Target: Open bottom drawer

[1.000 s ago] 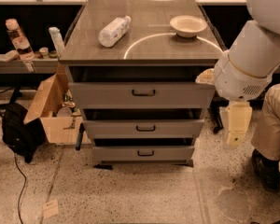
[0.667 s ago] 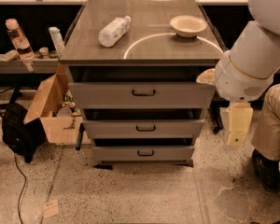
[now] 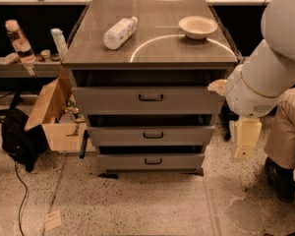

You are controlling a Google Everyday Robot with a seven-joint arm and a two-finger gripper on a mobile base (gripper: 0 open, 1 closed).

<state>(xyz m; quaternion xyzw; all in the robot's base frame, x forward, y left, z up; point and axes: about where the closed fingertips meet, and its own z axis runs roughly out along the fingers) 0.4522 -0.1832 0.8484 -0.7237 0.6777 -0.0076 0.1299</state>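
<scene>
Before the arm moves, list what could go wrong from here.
1. The gripper hangs right of the cabinet, beside a person's leg; swinging in could brush it.
2. The handle of the bottom drawer sits close under that of the middle drawer; the wrong one might get grabbed.
3. The bottle lies on its side on top; a jolt may roll it.

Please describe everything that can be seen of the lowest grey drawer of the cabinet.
The lowest grey drawer has a low, flat front, seemingly painted metal, with a small black bar handle at its middle. It sits level under the middle grey drawer, with a dark gap above its front. Its inside does not show, so it looks shut or nearly shut. Nothing touches it: the robot's pale claw hangs right of the cabinet, apart from it.
</scene>
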